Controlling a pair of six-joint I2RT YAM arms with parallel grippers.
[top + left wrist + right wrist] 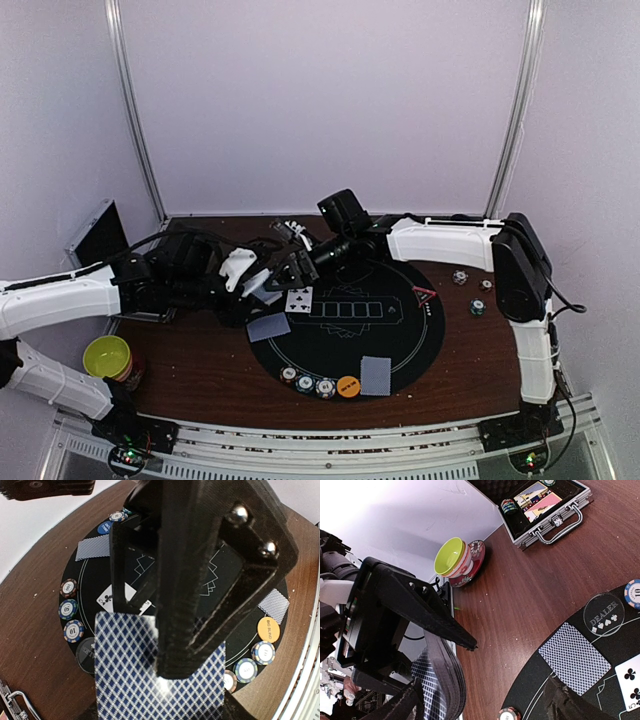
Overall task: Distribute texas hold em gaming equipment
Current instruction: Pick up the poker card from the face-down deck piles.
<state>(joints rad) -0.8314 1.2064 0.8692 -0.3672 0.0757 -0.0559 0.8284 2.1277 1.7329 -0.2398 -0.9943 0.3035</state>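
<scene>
A brown tabletop carries a round black mat, seen from above; two robot arms meet over the mat's far-left edge. The left claw is clamped on a stack of blue diamond-backed cards, held well above the mat; the right claw sits right against that stack with its jaws standing apart, one finger lying over the top card. On the mat lie a face-up clubs card and three face-down cards, one just beside it, one at the near edge and one at the far side. A row of striped chips and an orange button line the near rim; a red triangle marker sits at the right. A yellow-green bowl stands at the left, well apart.
</scene>
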